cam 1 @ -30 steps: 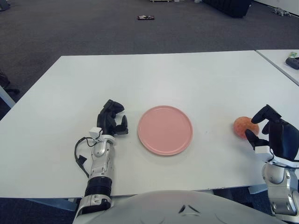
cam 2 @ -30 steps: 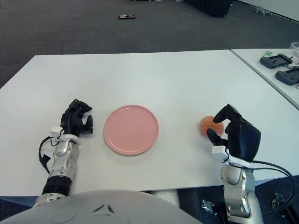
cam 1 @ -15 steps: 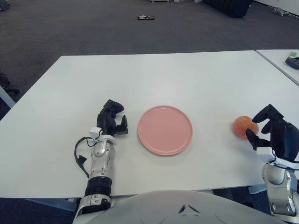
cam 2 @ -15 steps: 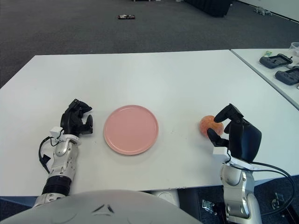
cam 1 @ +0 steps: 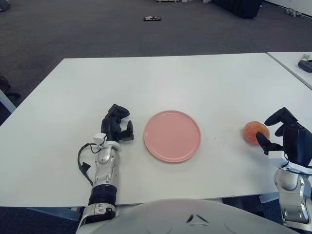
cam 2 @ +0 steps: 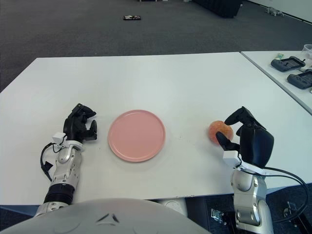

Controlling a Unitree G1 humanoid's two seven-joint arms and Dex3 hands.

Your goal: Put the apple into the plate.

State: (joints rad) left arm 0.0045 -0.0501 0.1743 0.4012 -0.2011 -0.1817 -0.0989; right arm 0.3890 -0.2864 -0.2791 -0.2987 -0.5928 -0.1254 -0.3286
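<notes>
The right hand [cam 2: 243, 134] is positioned at the near right edge of the bench [cam 2: 146, 78], its fingers spread around the right side of the apple [cam 2: 219, 131] without closing on it. The left hand [cam 2: 79, 127] is seen just left of the plate [cam 2: 136, 135], fingers curled and empty. The apple is located on the bench, well right of the plate.

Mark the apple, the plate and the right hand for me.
Round reddish-orange apple [cam 2: 219, 131], right eye view, middle of its skin.
Round pink plate [cam 1: 172, 136], left eye view, bare centre.
Black right hand [cam 2: 247, 139], right eye view, palm shell.
</notes>
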